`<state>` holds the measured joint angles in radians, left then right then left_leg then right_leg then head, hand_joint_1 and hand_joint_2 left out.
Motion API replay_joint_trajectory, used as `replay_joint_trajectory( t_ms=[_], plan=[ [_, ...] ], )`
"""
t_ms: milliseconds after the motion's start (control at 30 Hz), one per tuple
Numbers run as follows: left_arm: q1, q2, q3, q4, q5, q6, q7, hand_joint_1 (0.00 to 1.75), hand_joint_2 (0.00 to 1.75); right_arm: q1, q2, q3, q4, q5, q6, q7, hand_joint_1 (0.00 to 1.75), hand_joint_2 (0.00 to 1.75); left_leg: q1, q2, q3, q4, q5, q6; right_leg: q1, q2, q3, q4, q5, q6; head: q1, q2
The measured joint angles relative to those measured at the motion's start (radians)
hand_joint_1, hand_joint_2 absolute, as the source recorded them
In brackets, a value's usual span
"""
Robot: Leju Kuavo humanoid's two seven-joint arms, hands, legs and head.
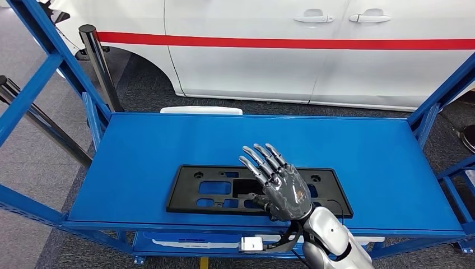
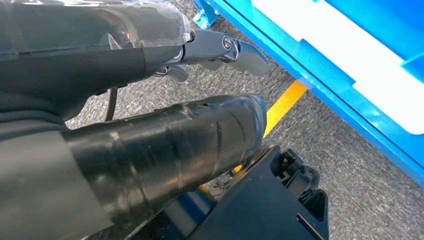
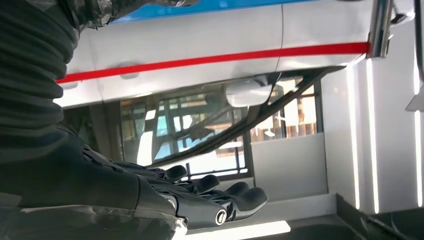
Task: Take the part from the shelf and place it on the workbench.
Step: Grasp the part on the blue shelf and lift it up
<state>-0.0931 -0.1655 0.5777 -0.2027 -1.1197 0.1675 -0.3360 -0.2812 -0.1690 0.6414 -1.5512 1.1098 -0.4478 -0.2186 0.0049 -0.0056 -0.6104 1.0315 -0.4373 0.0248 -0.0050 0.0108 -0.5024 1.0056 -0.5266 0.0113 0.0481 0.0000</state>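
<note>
The right hand's fingers [image 1: 262, 159] are spreading flat, grasping nothing, over the black part [image 1: 213, 189], which is lying toward six o'clock on the blue shelf [image 1: 364, 157]. The left hand [image 2: 150, 120] is hanging released by the floor. A flat, thin part may be slipping away if pressed, not pinched.

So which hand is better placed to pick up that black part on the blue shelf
The right hand: it hovers open directly over the black part on the blue shelf. The left hand hangs low near the floor.
</note>
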Motion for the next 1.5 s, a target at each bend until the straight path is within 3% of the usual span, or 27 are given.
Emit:
replay_joint_trajectory(
  t_ms=[233, 400, 500, 933, 1500],
  plan=[
    [-0.003, -0.001, -0.001, 0.000, -0.006, -0.001, 0.004, 0.00, 0.00, -0.075, -0.016, 0.062, 0.026, -0.049, 0.058, -0.002, 0.00, 1.75, 0.000, 0.000, -0.001, 0.000, 0.000, 0.000, 0.000, -0.001, 0.000, 0.000, 0.000, 0.000, 0.000, 0.000],
    [-0.006, -0.003, -0.003, 0.000, -0.021, -0.007, 0.009, 0.00, 0.00, -0.144, -0.020, 0.127, 0.062, -0.226, 0.249, -0.031, 0.00, 1.75, 0.000, 0.000, -0.001, 0.000, 0.000, 0.000, 0.000, -0.001, -0.001, 0.001, 0.000, 0.000, 0.000, 0.000],
    [-0.007, -0.004, -0.008, 0.000, -0.029, -0.008, 0.009, 0.00, 0.00, -0.171, -0.020, 0.158, 0.083, -0.312, 0.300, -0.048, 0.00, 1.75, 0.000, -0.001, -0.001, 0.000, 0.000, 0.000, 0.000, -0.002, -0.001, 0.001, 0.000, 0.000, 0.000, 0.000],
    [-0.007, -0.005, -0.010, 0.000, -0.022, -0.007, 0.009, 0.00, 0.00, -0.186, -0.021, 0.196, 0.119, -0.417, 0.333, -0.069, 0.00, 1.75, 0.000, -0.001, -0.001, 0.000, 0.000, 0.000, 0.000, -0.002, -0.001, 0.001, 0.000, 0.000, 0.000, 0.000],
    [-0.007, -0.005, -0.010, 0.000, -0.014, -0.002, 0.009, 0.00, 0.00, -0.203, -0.024, 0.217, 0.139, -0.416, 0.356, -0.042, 0.00, 1.75, 0.000, -0.001, -0.001, 0.000, 0.000, 0.000, 0.000, -0.002, -0.001, 0.001, 0.000, 0.000, 0.000, 0.000]
  ],
)
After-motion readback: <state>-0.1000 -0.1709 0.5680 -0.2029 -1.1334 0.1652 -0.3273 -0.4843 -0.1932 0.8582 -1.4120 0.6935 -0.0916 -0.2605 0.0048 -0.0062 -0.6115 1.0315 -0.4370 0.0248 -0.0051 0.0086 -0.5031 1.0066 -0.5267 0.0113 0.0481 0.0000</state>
